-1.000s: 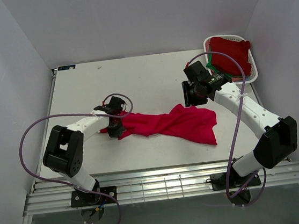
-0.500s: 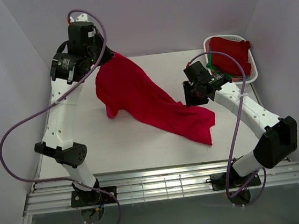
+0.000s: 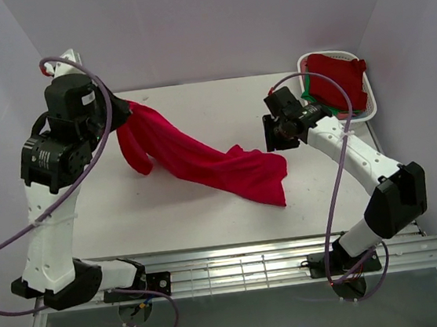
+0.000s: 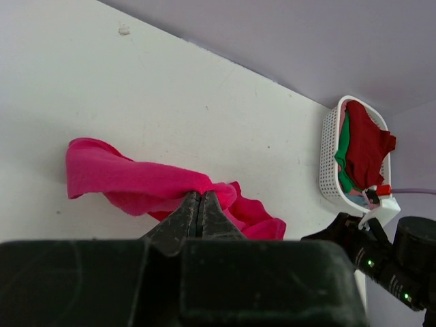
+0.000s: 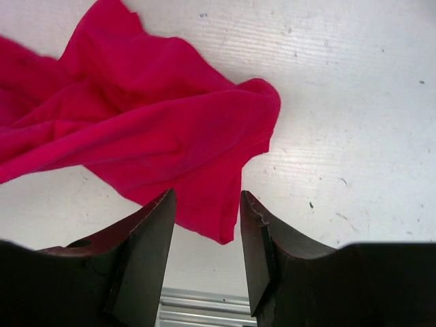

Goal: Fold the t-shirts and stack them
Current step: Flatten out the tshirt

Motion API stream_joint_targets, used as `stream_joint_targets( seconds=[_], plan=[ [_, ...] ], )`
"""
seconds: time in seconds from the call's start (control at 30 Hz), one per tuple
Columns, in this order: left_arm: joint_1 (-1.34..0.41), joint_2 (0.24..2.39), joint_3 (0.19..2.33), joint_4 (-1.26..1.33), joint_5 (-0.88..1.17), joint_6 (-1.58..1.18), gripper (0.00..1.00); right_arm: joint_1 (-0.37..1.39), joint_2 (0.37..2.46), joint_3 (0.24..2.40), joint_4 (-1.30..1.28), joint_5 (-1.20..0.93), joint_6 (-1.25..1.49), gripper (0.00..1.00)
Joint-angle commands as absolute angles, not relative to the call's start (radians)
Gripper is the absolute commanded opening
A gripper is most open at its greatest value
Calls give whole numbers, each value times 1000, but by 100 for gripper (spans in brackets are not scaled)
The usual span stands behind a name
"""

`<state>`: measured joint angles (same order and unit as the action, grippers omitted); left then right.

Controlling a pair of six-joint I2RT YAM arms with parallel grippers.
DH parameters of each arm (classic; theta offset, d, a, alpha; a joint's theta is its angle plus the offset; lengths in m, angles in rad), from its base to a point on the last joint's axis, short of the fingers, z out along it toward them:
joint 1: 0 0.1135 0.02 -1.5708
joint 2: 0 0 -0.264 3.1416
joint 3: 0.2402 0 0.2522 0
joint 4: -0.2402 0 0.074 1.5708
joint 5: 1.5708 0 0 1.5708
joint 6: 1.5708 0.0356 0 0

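A: Table [image 3: 212,105] first. What lay on it?

B: One crimson t-shirt [image 3: 202,161]. Its left end hung in the air at the far left. The rest sloped down to the right and trailed across the middle of the table, with the free end bunched toward the near right.

A: Other shirts?

B: White basket [image 3: 370,108] at the far right corner. A dark red t-shirt [image 3: 336,75] was heaped on top and a green t-shirt [image 4: 343,146] showed under it. None folded.

A: Claws?

B: Left gripper [image 4: 199,204] was raised well above the table, its jaws pinched tight on a gather of the crimson cloth. Right gripper [image 5: 204,231] hovered low over the shirt's right end, jaws about half apart with nothing between them. The cloth corner showed below the gap, not touched.

A: Handling?

B: Light, soft and limp, by my reading. It sagged from one pinch and kept no shape of its own. Not slippery or fragile, but layers would likely bunch in a grip.

A: Where to take it?

B: I'd say the free corner or hem at the right end, pinched at the edge, so the two holds could draw it flat.
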<state>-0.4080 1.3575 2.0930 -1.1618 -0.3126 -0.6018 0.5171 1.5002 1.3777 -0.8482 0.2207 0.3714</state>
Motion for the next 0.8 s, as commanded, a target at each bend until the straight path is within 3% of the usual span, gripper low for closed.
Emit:
stream_joint_targets(
  seconds=[0.0, 0.3, 0.77],
  plan=[
    [-407, 1249, 2005, -1197, -365, -664, 0, 514, 1560, 1439, -756, 184, 376, 49],
    [-407, 1094, 1632, -1197, -242, -790, 0, 514, 1827, 1535, -606, 109, 316, 50],
    [-407, 1052, 1557, -1207, -210, -804, 0, 518, 2132, 1747, -538, -30, 295, 52]
  ],
)
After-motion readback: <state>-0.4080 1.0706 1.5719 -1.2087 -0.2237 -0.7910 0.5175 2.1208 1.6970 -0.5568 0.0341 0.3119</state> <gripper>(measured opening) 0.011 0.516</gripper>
